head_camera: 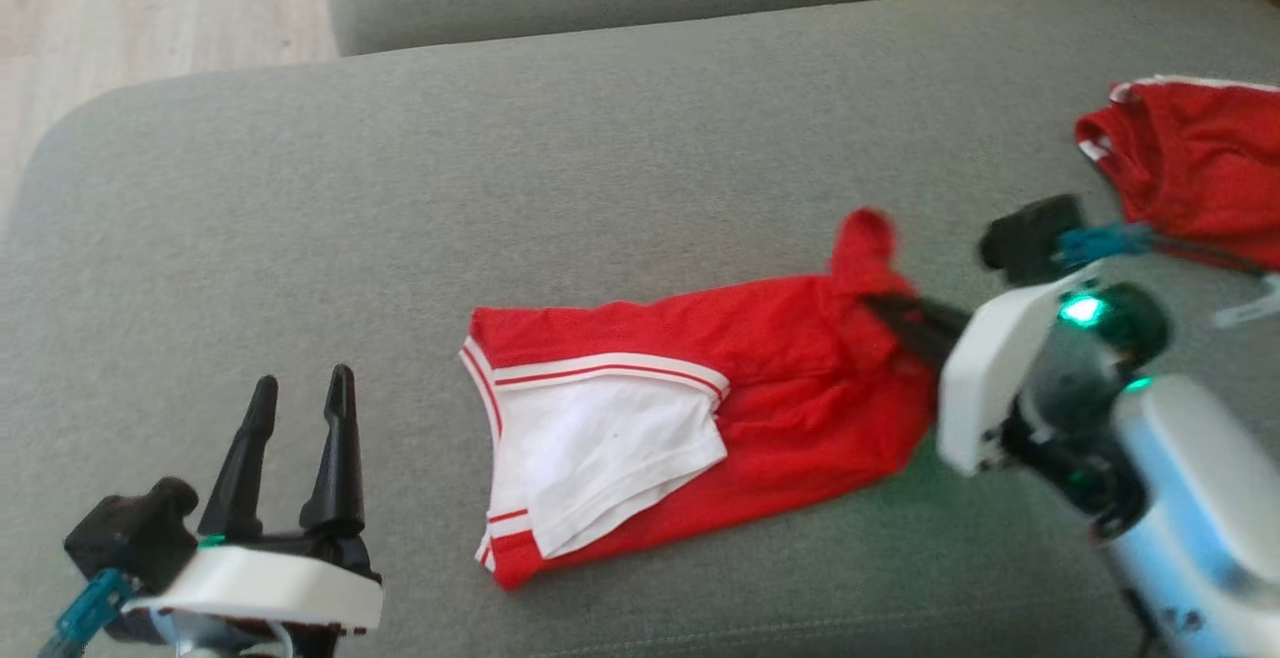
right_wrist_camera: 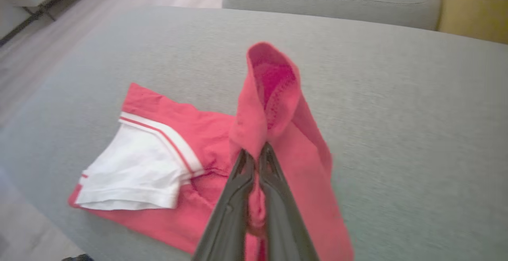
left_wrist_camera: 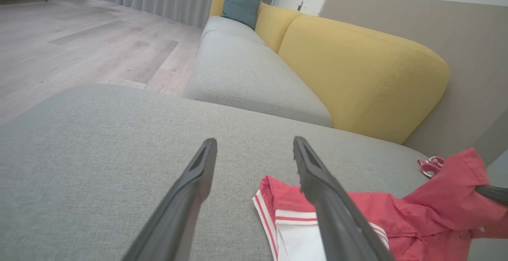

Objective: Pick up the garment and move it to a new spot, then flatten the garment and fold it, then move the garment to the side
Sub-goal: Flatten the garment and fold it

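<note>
Grey sofa seat, red-white garment, second red garment

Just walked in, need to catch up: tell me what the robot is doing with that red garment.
The right gripper is shut on one end of the red and white garment, pinching it up off the grey sofa cushion while the rest lies there. The left gripper hovers open beside it, holding nothing.

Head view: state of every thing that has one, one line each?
Red garment with white panel: lying on grey sofa cushion, right end pinched and raised.
Second red garment: crumpled, lying apart at the cushion's right.
Left gripper: open, empty.
Right gripper: shut on the first garment's raised end.
</note>
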Available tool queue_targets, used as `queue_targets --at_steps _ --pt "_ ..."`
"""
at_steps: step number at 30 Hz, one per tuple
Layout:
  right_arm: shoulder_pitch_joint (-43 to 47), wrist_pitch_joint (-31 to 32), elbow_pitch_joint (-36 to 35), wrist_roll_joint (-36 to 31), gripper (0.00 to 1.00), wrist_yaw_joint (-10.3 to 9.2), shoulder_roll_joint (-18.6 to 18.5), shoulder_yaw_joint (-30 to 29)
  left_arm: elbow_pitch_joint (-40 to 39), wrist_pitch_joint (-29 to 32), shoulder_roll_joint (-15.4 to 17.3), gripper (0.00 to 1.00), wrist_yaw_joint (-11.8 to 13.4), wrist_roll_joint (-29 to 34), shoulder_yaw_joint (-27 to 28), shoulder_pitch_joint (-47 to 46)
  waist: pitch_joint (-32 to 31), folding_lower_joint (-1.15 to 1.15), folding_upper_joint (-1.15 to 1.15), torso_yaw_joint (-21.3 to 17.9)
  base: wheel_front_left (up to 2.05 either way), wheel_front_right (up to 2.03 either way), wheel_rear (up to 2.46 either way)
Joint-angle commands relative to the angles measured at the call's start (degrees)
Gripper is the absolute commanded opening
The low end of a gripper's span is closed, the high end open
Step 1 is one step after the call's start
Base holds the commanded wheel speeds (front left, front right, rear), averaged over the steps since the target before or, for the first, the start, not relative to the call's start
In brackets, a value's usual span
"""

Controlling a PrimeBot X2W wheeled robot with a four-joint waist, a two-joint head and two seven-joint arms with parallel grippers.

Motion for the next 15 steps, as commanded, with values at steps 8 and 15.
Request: queue_targets --at_steps 8,15 --pt "-0.2 -1.9 -3.4 4.5 0.0 0.37 8.5 5.8 -0.6 -0.9 -0.5 1.0 -1.1 0.4 1.4 -2.3 -0.9 0.0 0.0 3.9 0.0 0.0 0.0" --pt "-0.5 -6.0 2.4 6.2 0.0 0.37 16.7 10.1 0.3 -0.9 -1.1 1.0 -1.6 0.6 0.3 -3.0 -0.7 0.0 0.0 7.0 0.0 0.0 0.0"
